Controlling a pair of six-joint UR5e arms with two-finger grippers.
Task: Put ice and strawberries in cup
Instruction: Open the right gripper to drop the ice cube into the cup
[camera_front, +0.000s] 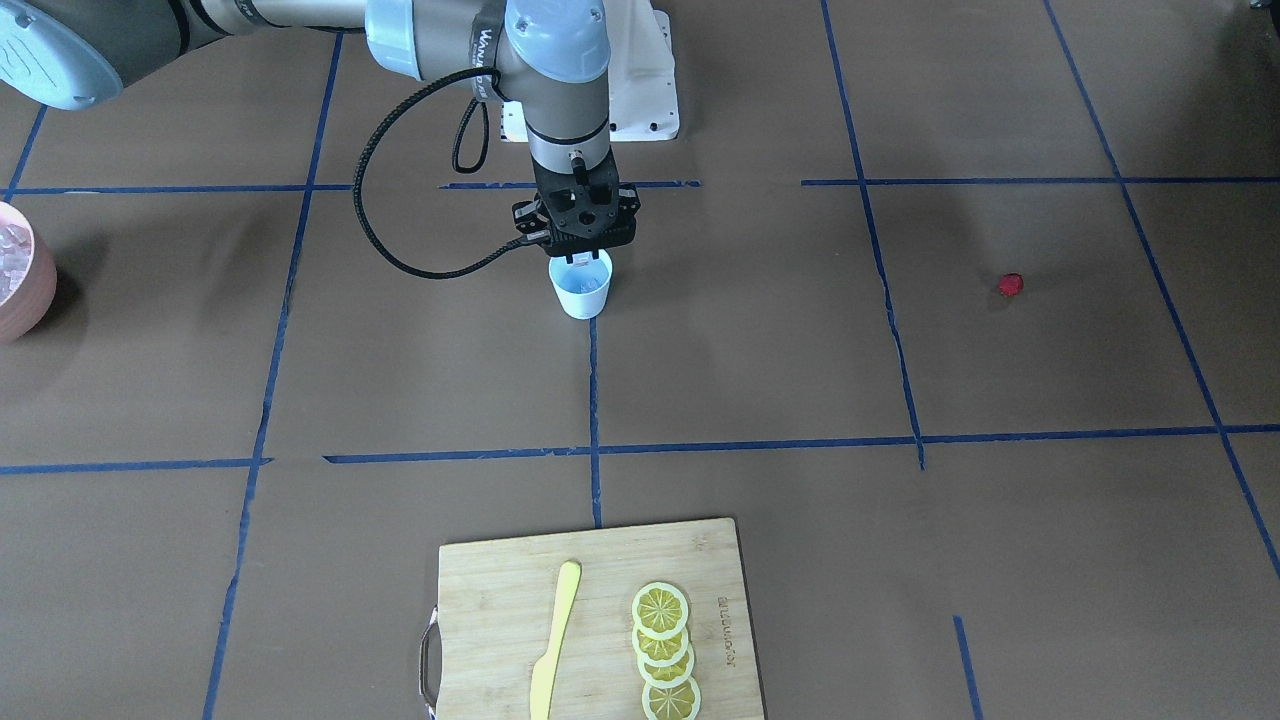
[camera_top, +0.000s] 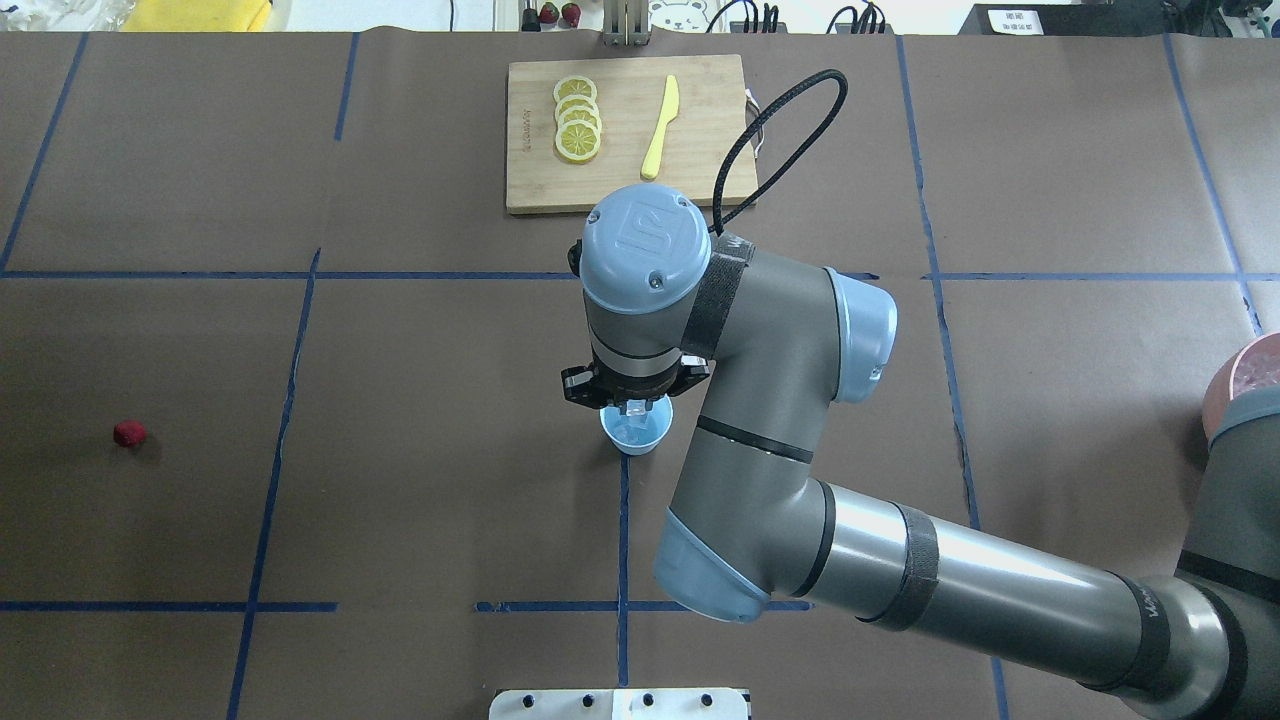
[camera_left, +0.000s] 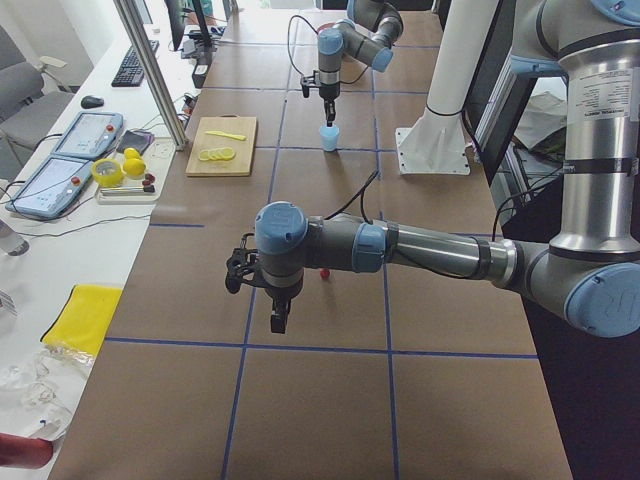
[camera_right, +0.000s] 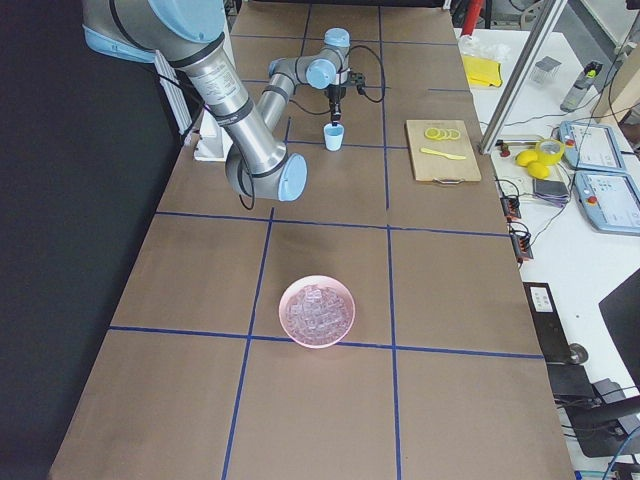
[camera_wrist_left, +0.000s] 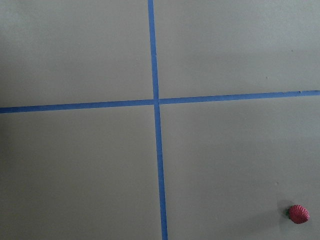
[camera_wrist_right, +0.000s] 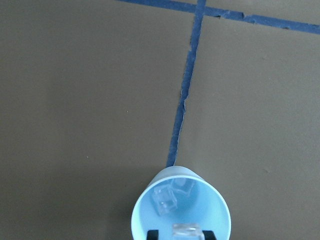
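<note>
Far left: strawberry (camera_top: 129, 433) sits alone on the brown table cover, well apart from the cup. My left gripper (camera_left: 279, 320) hangs over the table near the berry, pointing down. Only the side view shows it, so I cannot tell how wide its jaws are or whether they hold anything.

Center: light-blue cup (camera_front: 582, 298) stands upright on a blue tape line. My right gripper (camera_top: 634, 408) is straight above the cup's mouth, jaws closed narrow on one ice cube (camera_wrist_right: 187, 231), pinched between both fingertips over the opening. Two cubes (camera_wrist_right: 166, 201) lie side by side at the cup's bottom.

Beyond the cup: wooden cutting board (camera_top: 620, 180) with four overlapping lemon slices (camera_top: 577, 120) and a yellow knife (camera_top: 660, 128) beside them.

Far right: pink bowl (camera_right: 281, 312) holding a pile of ice (camera_right: 318, 312), well apart from the cup.
</note>
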